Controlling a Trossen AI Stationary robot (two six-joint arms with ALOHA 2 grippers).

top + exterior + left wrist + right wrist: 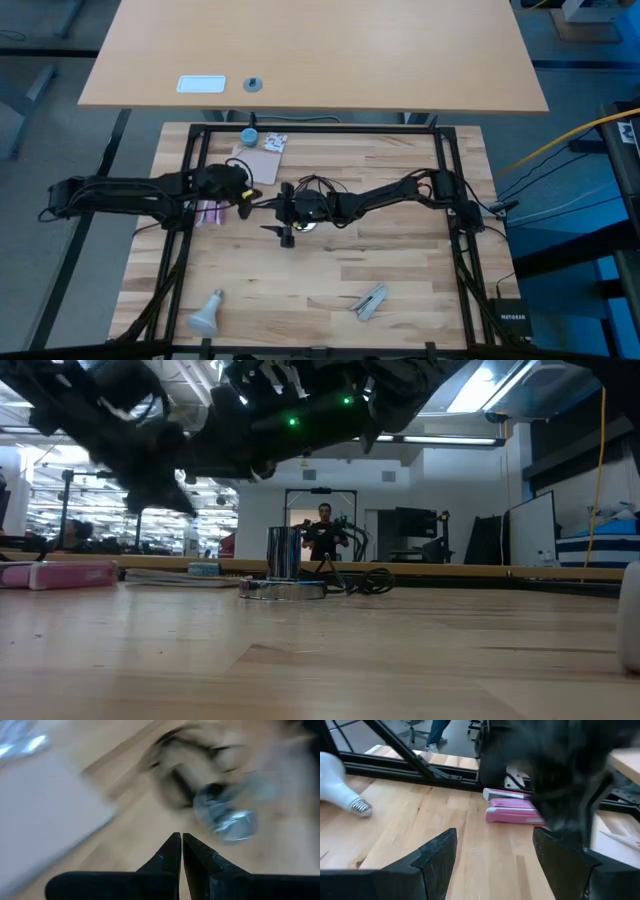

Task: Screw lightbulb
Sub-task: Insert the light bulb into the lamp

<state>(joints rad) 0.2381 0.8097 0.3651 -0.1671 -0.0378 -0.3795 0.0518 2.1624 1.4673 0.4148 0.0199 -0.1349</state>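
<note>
Lightbulb (207, 313) first: from above it lies on its side near the front left corner of the tabletop (400, 260), well apart from both my arms, untouched. My right wrist camera catches it too (337, 782), frosted globe and ribbed grey screw neck resting on the wood, off beyond my right jaws, which stand wide with nothing between them (492, 855). That same camera shows the pink box (512, 812) lying flat ahead, with a dark blurred arm crossing in front of it; overhead the pink box (212, 212) sits just beside my left arm. My left gripper (243, 203) is out over the middle left of the tabletop, and only its own wrist camera tells me how the jaws stand: pressed together, tip to tip, holding nothing (181, 851). Past them that view gives a smeared shiny disc (227, 817) with a dark cord, and a pale flat sheet to one side, all blurred. My right gripper (287, 212) reaches in to the centre, over the silver disc (303, 224), as seen from above. The table-level camera shows what the top view hides: the disc (283, 589) lying flat with a short shiny cylinder standing on it and black cord coiled beside it, both arms dark overhead, a person standing far back in the room. Up near the rear rail sits a small blue cap (248, 135).
</note>
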